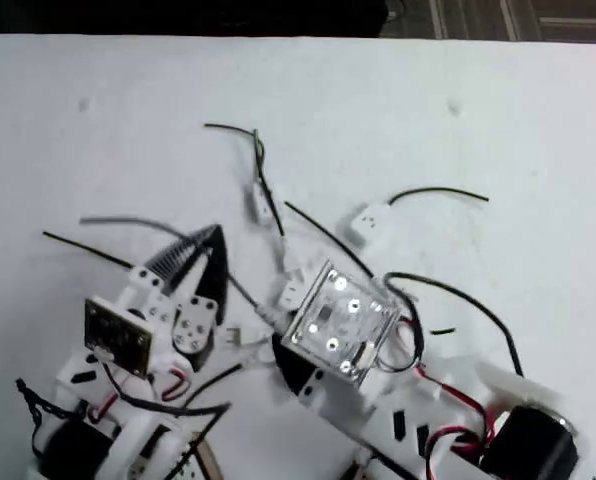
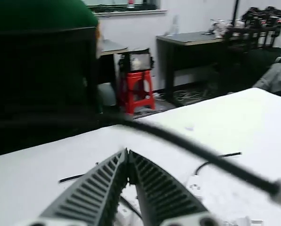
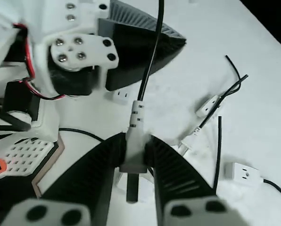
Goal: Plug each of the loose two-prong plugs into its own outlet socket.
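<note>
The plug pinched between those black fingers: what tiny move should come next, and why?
Probably carry the plug toward the white outlet socket: the right gripper is shut on the plug, and that socket's two slots look empty and face up.

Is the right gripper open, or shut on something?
Shut: the right gripper clamps the white plug between its fingers, with no gap on either side.
</note>
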